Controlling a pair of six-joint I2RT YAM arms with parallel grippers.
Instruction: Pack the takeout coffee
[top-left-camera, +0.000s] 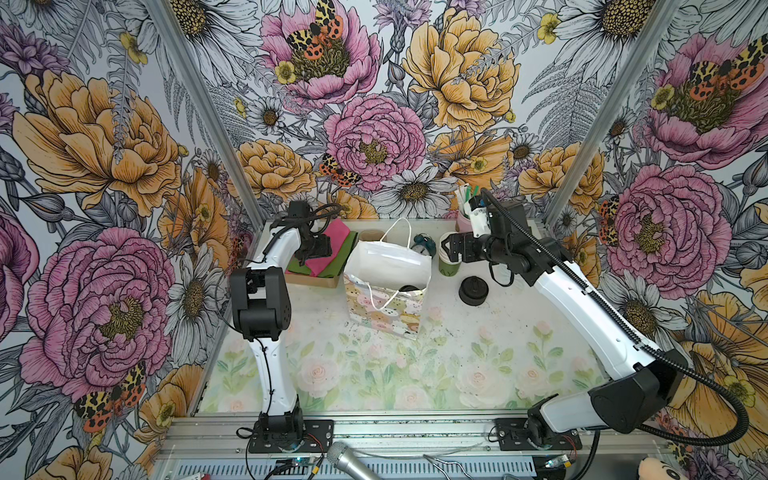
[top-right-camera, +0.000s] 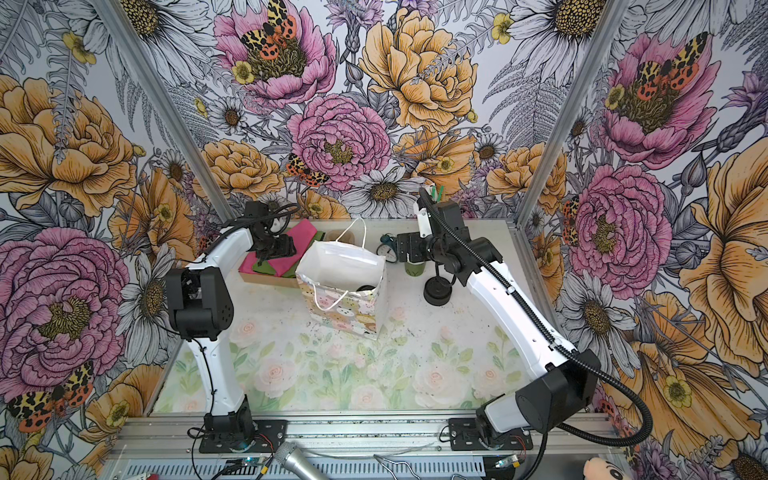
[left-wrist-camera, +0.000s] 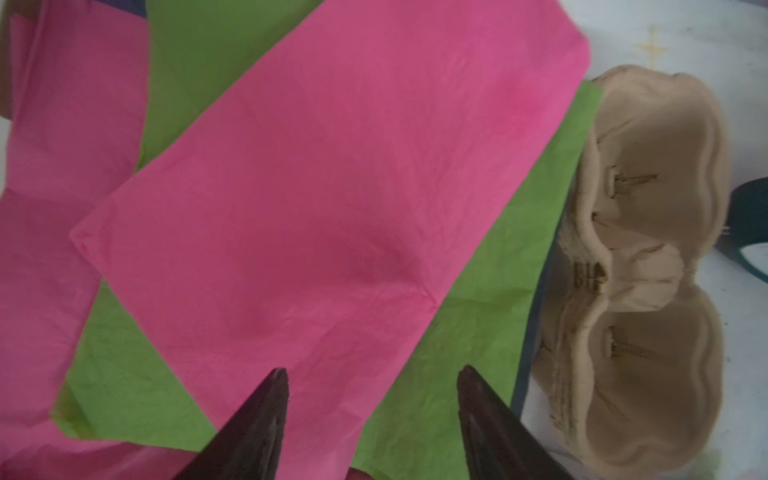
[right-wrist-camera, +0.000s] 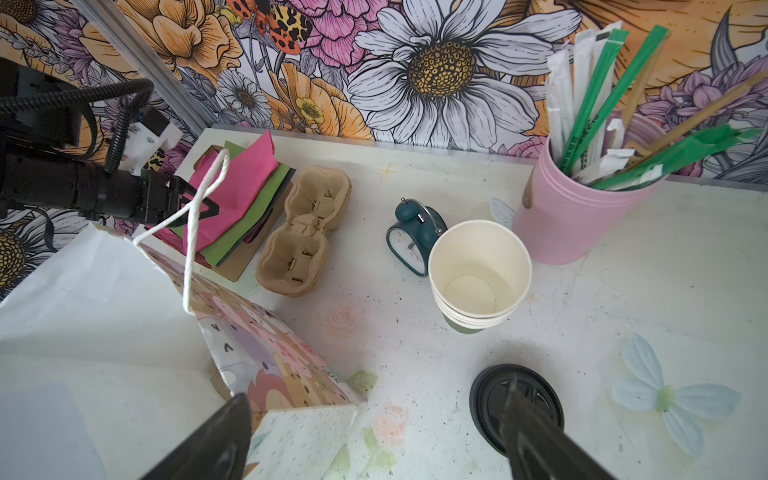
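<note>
In both top views the patterned gift bag (top-left-camera: 386, 309) (top-right-camera: 345, 311) stands upright and open in the middle of the table (top-left-camera: 415, 374). Down inside it, near its right-hand wall, a round black lid shows: the takeout coffee (top-left-camera: 409, 288) sits in the bag, its white cup hidden by the paper. The left gripper (top-left-camera: 307, 257) hangs over the stack of pink and green tissue paper (top-left-camera: 338, 232) to the left of the bag; its jaws cannot be made out from up here. The right gripper (top-left-camera: 448, 246) hovers above the nested paper cups (top-left-camera: 449, 268), behind the squat pile of black lids (top-left-camera: 473, 291) and beside the alarm clock (top-left-camera: 423, 243).

The left wrist view looks down on the tissue. The left gripper's two fingers (left-wrist-camera: 257, 419) stand apart over the pink sheet, with nothing between them. Just beside the tissue lies a brown pulp cup carrier (left-wrist-camera: 648, 270) with two wells.

In the right wrist view the right gripper's fingers (right-wrist-camera: 536, 436) are spread wide and hold nothing; one tip lies over the bag's corner, the other over the pile of lids. The nested cups, the top one empty, stand between the clock and a pink holder (right-wrist-camera: 573, 224) full of wrapped straws (right-wrist-camera: 590, 104). The bag shows only white paper inside here, and the coffee is out of sight.
</note>
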